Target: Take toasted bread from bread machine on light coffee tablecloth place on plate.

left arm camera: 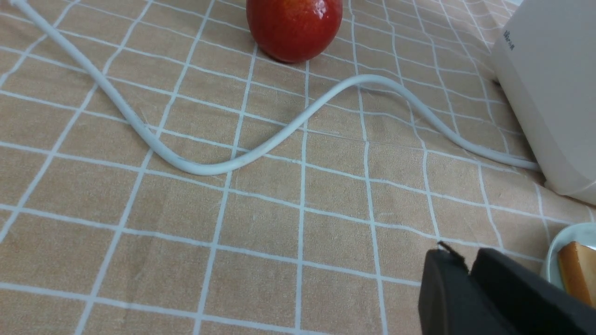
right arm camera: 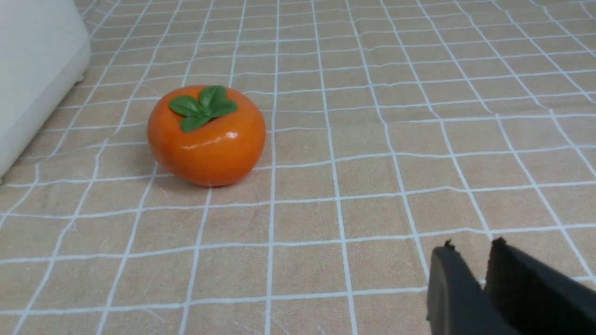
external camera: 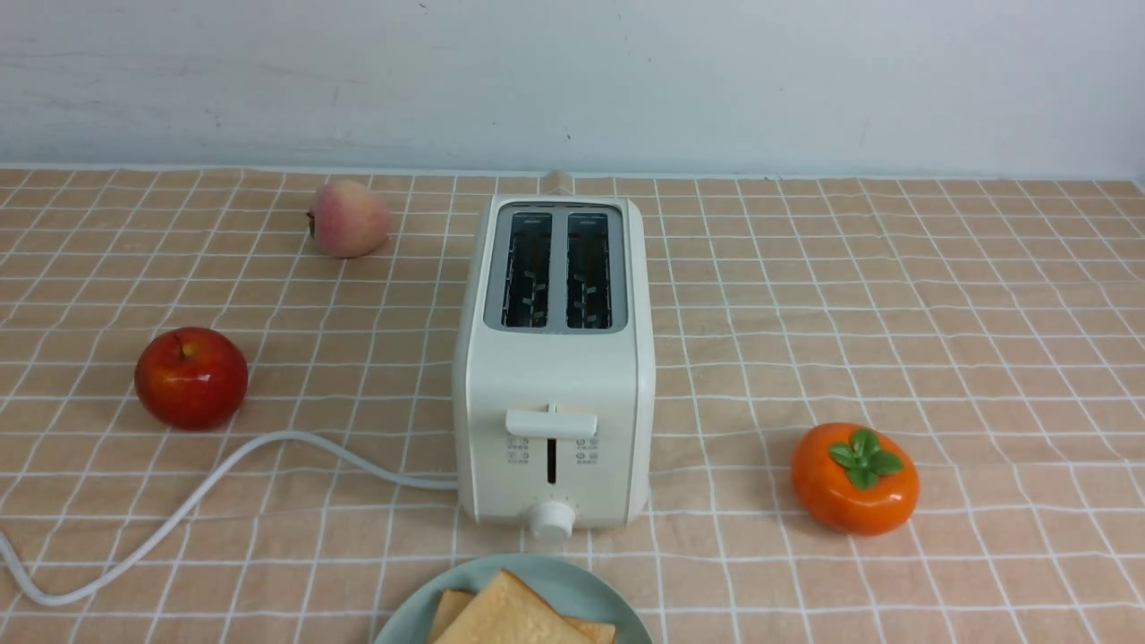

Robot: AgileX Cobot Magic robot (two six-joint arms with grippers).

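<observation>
The cream-white bread machine (external camera: 553, 376) stands mid-table on the light coffee tablecloth (external camera: 894, 304); both of its slots look empty. Two slices of toasted bread (external camera: 514, 617) lie overlapping on the pale mint-blue plate (external camera: 572, 581) at the near edge, cut off by the frame. Neither gripper shows in the front view. In the left wrist view my left gripper (left arm camera: 465, 258) is shut and empty, low over the cloth, beside the plate rim (left arm camera: 565, 237) and a toast edge (left arm camera: 575, 272). In the right wrist view my right gripper (right arm camera: 470, 249) is partly open and empty over bare cloth.
The toaster's white cord (external camera: 224, 474) snakes left over the cloth. A red apple (external camera: 190, 376) sits left of the toaster, a peach (external camera: 349, 217) at the back left, and an orange persimmon (external camera: 854, 477) on the right. A white wall runs behind the table.
</observation>
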